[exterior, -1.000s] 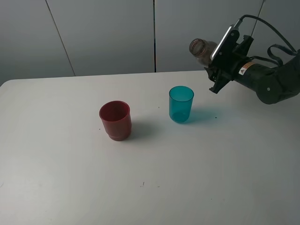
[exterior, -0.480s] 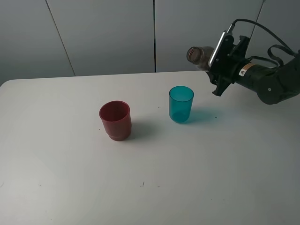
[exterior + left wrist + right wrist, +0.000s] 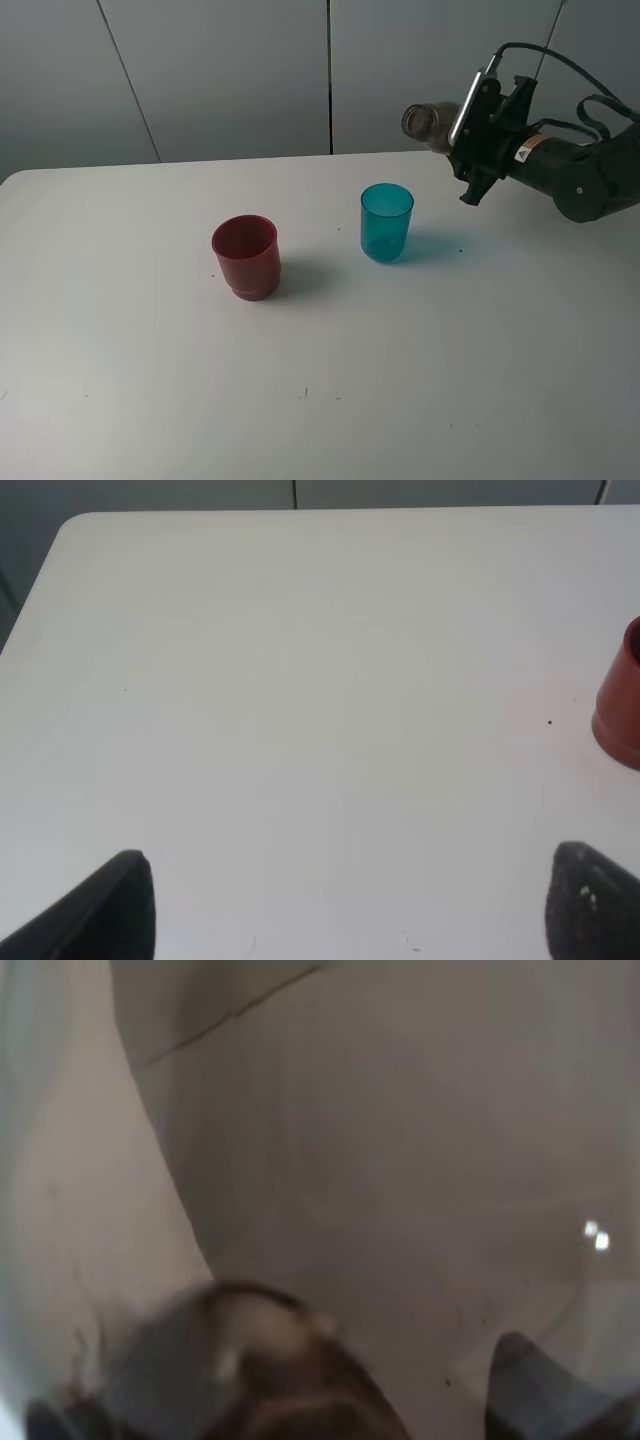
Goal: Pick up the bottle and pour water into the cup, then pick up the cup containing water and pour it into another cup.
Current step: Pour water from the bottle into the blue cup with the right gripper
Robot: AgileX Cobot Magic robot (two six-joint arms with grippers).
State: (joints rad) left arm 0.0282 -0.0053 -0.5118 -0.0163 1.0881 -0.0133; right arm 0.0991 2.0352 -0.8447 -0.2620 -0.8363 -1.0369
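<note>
While aloft near the cup [image 3: 386, 222], bottle [image 3: 426, 120] sideways within right end effector [image 3: 463, 150] grip.

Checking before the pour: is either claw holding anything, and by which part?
The right claw holds the bottle around its body, with the neck and mouth sticking out. The left claw is open and empty.

On the table [image 3: 150, 350], another cup [image 3: 246, 256] stands left of the cup [image 3: 386, 222], the bottle [image 3: 428, 123] aloft farther right.
</note>
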